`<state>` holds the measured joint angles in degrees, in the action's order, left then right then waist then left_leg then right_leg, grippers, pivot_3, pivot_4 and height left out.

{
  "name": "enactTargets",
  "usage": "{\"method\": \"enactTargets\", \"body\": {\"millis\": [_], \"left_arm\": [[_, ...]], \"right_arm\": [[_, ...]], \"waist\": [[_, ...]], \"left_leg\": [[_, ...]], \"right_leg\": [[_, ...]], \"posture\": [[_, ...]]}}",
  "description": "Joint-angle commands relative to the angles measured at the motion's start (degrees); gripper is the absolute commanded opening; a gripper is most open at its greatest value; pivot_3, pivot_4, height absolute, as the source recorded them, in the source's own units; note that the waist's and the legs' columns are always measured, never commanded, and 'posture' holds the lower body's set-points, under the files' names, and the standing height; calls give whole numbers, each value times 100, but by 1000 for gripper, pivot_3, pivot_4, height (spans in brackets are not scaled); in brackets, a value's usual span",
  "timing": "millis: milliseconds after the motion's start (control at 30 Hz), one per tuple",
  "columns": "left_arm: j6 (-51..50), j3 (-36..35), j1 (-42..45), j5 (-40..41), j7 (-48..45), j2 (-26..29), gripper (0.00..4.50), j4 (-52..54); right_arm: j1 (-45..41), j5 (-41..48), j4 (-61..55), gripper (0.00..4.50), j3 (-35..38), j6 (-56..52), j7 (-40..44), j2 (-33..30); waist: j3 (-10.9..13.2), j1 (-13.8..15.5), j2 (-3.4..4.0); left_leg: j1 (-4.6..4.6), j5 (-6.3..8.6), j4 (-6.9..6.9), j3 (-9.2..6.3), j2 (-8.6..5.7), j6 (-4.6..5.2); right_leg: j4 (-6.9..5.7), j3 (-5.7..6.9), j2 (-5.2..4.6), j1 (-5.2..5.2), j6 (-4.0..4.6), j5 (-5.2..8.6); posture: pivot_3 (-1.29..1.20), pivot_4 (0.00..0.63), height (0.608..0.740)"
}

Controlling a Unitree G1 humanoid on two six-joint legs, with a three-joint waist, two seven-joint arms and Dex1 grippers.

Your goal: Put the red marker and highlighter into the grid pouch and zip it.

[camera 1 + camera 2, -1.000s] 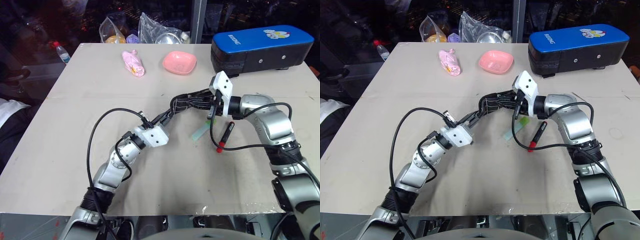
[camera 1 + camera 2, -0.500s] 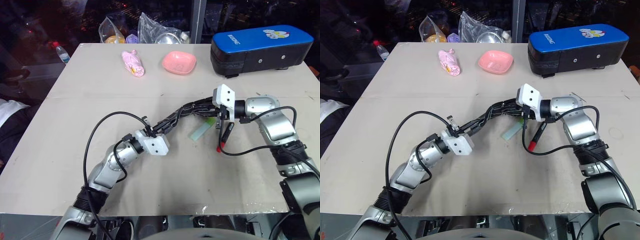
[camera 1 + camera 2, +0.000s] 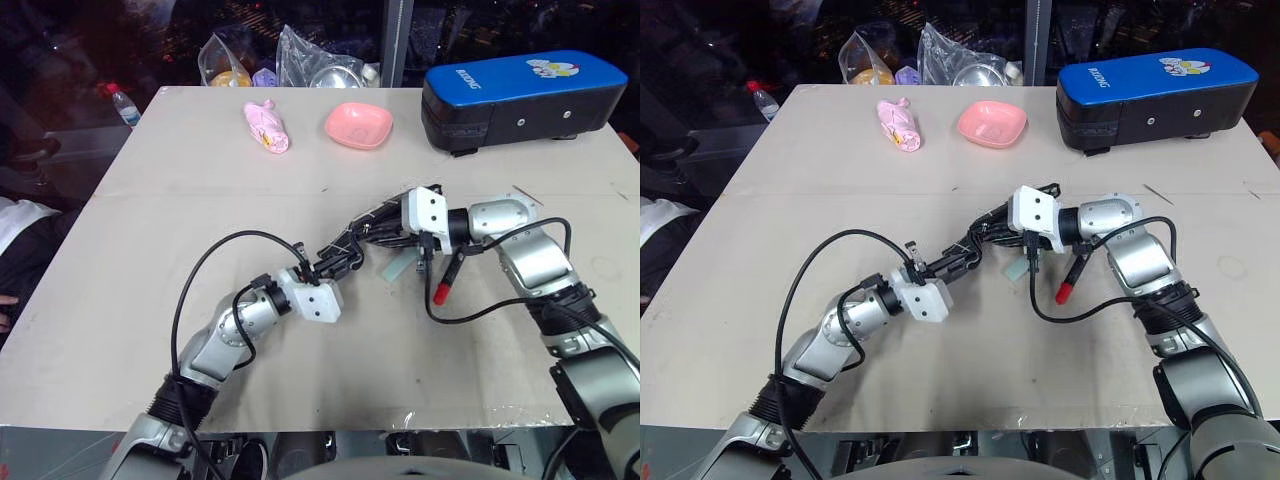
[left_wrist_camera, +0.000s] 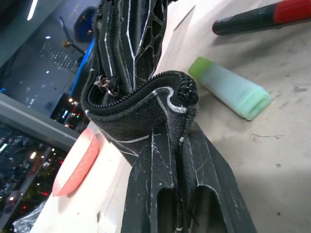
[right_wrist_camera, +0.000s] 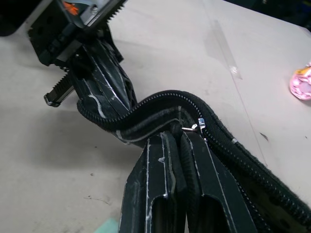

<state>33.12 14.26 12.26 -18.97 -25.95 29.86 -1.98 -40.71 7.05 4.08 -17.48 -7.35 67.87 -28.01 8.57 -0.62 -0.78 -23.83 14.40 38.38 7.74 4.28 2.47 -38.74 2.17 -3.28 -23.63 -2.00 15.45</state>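
Together, left hand (image 4: 182,160) and right hand (image 5: 180,160) both clenched on the grid pouch (image 3: 975,243), between them.

Counter (image 3: 120,300): pale beige top, matte, a faint seam running across its middle, scuffed and speckled in places, front edge worn. Far edge of the counter: pink bowl (image 3: 358,125), pink wrapped item (image 3: 266,127), blue-topped black case (image 3: 520,95). Behind the far edge: crumpled clear plastic bags (image 3: 300,58), one holding something yellow, and a plastic bottle (image 3: 121,103) with a red cap at the left corner. Vertical metal post (image 3: 392,42) behind centre. Surroundings dark, with scattered small points of light. Lighting falls evenly on the counter.
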Motion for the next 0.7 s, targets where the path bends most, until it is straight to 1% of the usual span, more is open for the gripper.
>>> {"method": "enactTargets", "body": {"millis": [33,367,500,700], "left_arm": [[116,65,5,111,-30,-33,0,99],[80,15,87,118,13,-165,0,18],[31,-58,102,121,103,-244,0,0],[15,-167,81,82,238,-289,0,14]], "right_arm": [[-20,-121,-308,60,-160,250,118,-50],[22,-568,-359,60,-512,896,316,-300],[-47,-666,-206,60,-510,1250,327,-333],[-357,-879,303,60,-160,1343,-296,-230]], "waist": [[0,0,0],[0,2,0],[0,5,0],[0,2,0]], "left_leg": [[0,0,0,0,0,0],[0,0,1,0,-1,0],[0,0,1,1,-1,0],[2,-1,2,2,-1,-1]], "right_leg": [[0,0,0,0,0,0],[0,0,0,0,0,0],[0,0,0,0,0,0],[-3,0,0,0,0,0]], "posture": [[0,150,740],[0,150,740],[0,150,740],[0,150,740]]}}
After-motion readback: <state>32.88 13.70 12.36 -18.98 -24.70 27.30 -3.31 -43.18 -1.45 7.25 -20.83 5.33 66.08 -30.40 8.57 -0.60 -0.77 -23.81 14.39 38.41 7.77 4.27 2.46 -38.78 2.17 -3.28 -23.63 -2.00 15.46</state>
